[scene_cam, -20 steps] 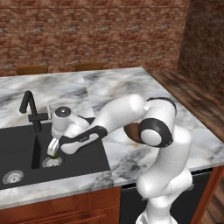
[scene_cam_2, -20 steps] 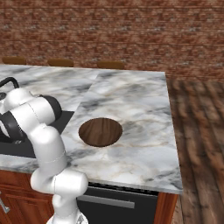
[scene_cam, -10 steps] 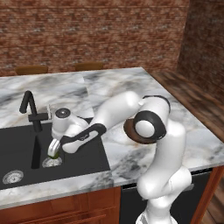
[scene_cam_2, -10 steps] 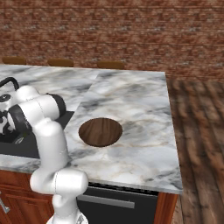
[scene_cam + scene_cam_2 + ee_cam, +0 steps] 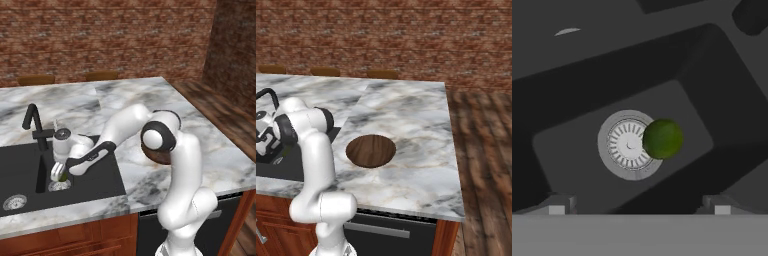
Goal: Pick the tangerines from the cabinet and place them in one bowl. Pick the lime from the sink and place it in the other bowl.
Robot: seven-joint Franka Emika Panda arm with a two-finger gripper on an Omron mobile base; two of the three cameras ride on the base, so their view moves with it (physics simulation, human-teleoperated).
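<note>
Reaching down into the sink (image 5: 20, 172), the gripper (image 5: 58, 172) hangs with jaws spread wide and empty above the lime (image 5: 662, 138), mid-frame in the hand view beside the drain (image 5: 629, 144). Centre over it first; round fruit rolls.

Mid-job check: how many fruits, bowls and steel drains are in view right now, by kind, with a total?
Dark-green round lime, in the black sink beside a drain: 1
Dark brown wooden bowl on the marble counter: 1
Round steel drains: 2
Total: 4
</note>
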